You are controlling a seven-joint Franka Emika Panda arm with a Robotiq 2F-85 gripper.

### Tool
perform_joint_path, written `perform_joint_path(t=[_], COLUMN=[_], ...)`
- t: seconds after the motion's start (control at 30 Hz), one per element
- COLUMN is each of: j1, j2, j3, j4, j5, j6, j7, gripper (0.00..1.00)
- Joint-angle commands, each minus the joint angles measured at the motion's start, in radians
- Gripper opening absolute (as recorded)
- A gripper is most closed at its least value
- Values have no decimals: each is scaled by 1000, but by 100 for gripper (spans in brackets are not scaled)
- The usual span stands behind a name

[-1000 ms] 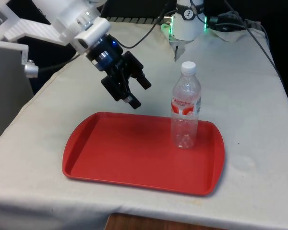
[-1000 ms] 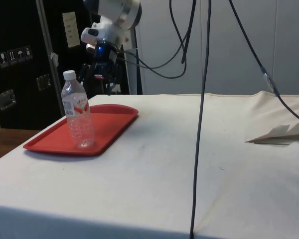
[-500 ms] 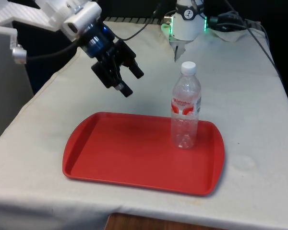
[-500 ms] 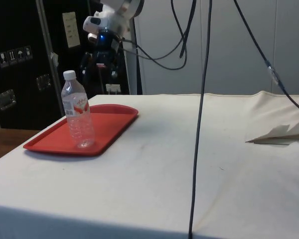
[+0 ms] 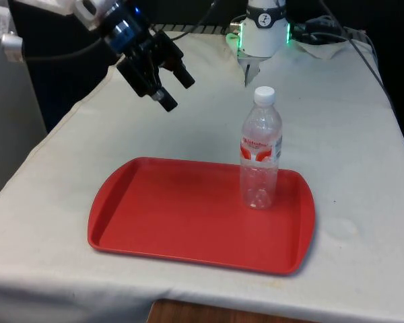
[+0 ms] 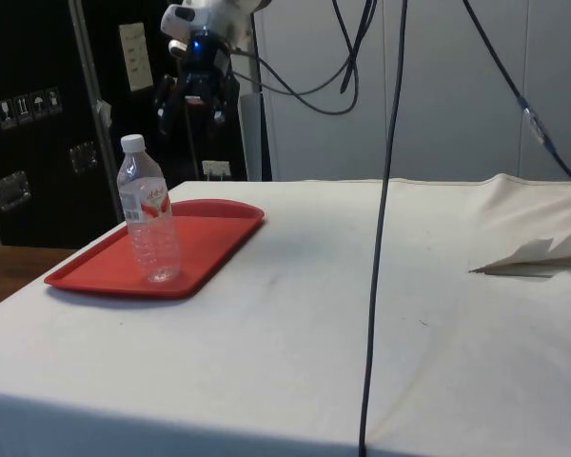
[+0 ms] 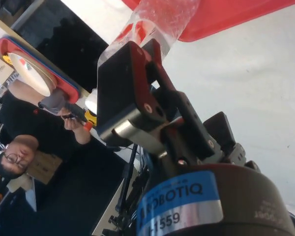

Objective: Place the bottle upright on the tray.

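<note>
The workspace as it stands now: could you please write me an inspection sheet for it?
Surface: table under a white cloth, a raised fold at one edge in the side view.
Job's things: clear bottle with white cap and red label stands upright on the red tray, near the tray's end on the front view's right.
Clutter: nothing seen.
Gripper: gripper open, holding nothing, raised above the table beyond the tray's far edge, well clear of the bottle.
Cables: black cables hang across the side view; more lie at the table's far end.
Surroundings: dark cabinets in the side view; a person in the wrist view.
</note>
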Motion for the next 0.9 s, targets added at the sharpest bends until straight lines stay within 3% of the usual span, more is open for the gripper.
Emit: perform_joint_path(t=[0.0,0.07,0.1,0.27,0.3,0.33,0.53,0.57,0.6,0.73,0.8,0.87], j1=[5,1,7,10,4,11,16,9,16,18,12,19], j2=[-8,-13,-21,-48,-40,-52,-83,-76,-86,-110,-108,-123], j3=[-8,-5,-13,-20,-12,-22,-32,-25,-33,-37,-30,-39], j4=[1,0,1,-1,0,-1,-1,0,-1,0,0,-1], j5=[-12,-6,-18,-33,-21,-34,-52,-42,-54,-70,-62,-79], j6=[-4,-8,-11,-24,-24,-27,-44,-46,-46,-56,-57,-60], j7=[8,4,12,21,14,22,33,26,34,43,38,48], gripper=[100,100,100,100,100,100,100,100,100,100,100,100])
